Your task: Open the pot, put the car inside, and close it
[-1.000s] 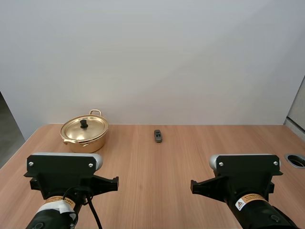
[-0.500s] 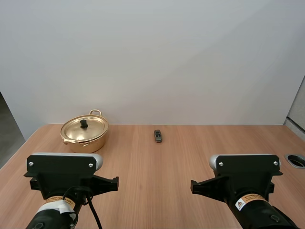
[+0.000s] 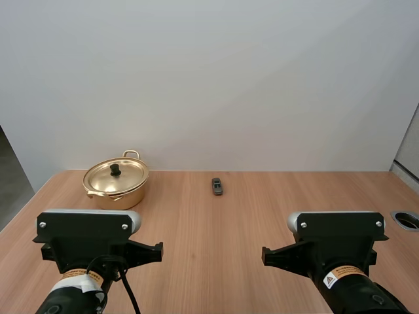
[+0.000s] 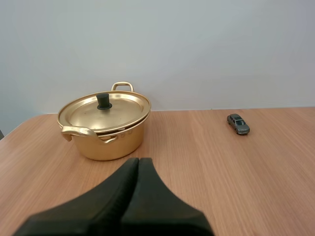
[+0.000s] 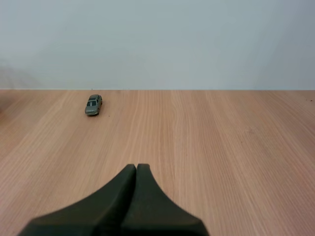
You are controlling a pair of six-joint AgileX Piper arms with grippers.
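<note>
labels come first: the right arm (image 3: 337, 239) carries a white warning label (image 3: 342, 275) with an orange triangle on it, and its small print is too fine to read; the left arm (image 3: 88, 239) has a similar sticker (image 3: 82, 276), partly hidden, also unreadable. no writing can be made out on the pot or the car.

both arms sit folded low at the near edge of the wooden tabletop (image 3: 209, 222), side by side and well apart, facing the far wall (image 3: 209, 78). the left hand (image 4: 138, 160) has its fingers pressed together into one dark wedge, gripping nothing, and points at the pot. the right hand (image 5: 136, 166) is likewise closed and empty (its wedge aims a little to the right of the car).

the gold-coloured pot (image 3: 116, 182) stands near the far left corner of the tabletop, lid (image 4: 103, 110) on, black knob (image 4: 103, 100) upright at its centre, one loop handle toward the wall and one toward the arms. the grey toy car (image 3: 217, 186) rests on its wheels near the far edge, about mid-width, well apart from the pot and to its right.

bare wood lies between the hands and both things, and across the whole right half. a round hole (image 3: 407, 220) is set into the tabletop by its right edge.
</note>
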